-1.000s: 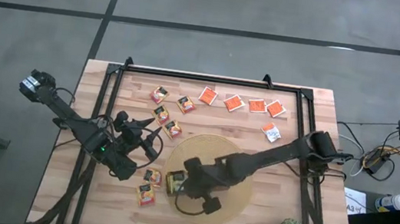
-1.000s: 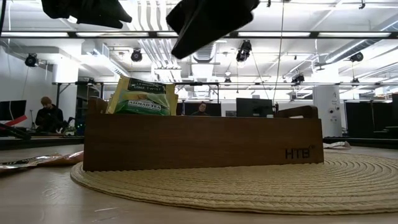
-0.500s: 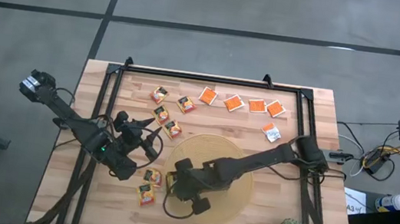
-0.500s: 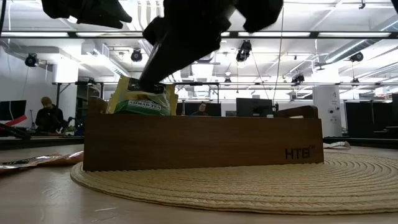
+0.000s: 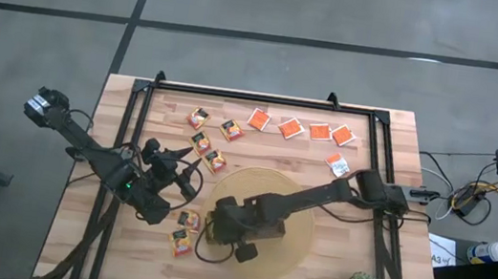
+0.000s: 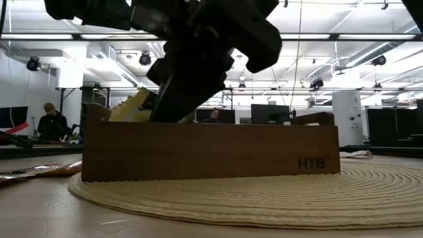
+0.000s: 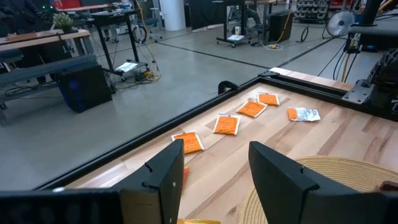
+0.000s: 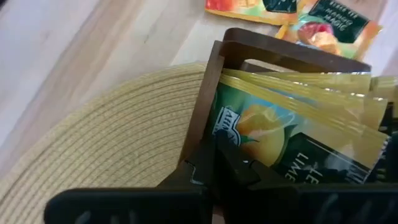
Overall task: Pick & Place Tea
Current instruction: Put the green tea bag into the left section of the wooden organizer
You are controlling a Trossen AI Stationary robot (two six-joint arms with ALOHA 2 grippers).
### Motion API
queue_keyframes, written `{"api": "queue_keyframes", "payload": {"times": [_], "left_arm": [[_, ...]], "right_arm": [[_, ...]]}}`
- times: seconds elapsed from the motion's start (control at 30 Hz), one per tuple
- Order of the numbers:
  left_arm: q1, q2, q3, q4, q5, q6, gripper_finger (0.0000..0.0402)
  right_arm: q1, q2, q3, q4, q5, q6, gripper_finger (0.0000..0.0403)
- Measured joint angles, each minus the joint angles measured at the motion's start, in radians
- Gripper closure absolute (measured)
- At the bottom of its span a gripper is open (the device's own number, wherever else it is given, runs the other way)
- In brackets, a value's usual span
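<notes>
Woven mat [image 5: 287, 251]: right gripper [image 8: 225, 163] closed, touching green sachets [image 8: 298, 140].

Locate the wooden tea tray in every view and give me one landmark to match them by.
High view: wooden tray mostly hidden under the right hand, at the round woven mat's left edge.
Low view: tray across the centre, on the mat.
Left wrist view: tray not in it; only the mat's rim shows.
Right wrist view: tray's end wall, green-and-yellow sachets inside.
Shared landmark: the woven mat.
</notes>
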Motion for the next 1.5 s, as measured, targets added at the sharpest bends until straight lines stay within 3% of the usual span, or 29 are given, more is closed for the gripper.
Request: {"api": "queue_keyframes", "payload": {"times": [0.7,1.03,1.37,1.5], "left_arm": [[0.000,0.000,-0.001,0.000,0.001,0.000,0.0227],[0.000,0.000,-0.001,0.000,0.002,-0.001,0.0227],[0.000,0.000,0.000,0.000,0.002,-0.001,0.0227],[0.000,0.000,0.000,0.004,0.002,-0.002,0.0227]], "right_arm": [[0.006,-0.084,0.008,-0.067,-0.020,0.024,0.0394],[0.010,-0.087,0.002,0.093,-0.011,0.023,0.0394],[-0.004,-0.077,-0.092,0.116,0.056,0.049,0.0394],[-0.010,-0.057,-0.087,0.103,-0.021,0.050,0.0394]]}}
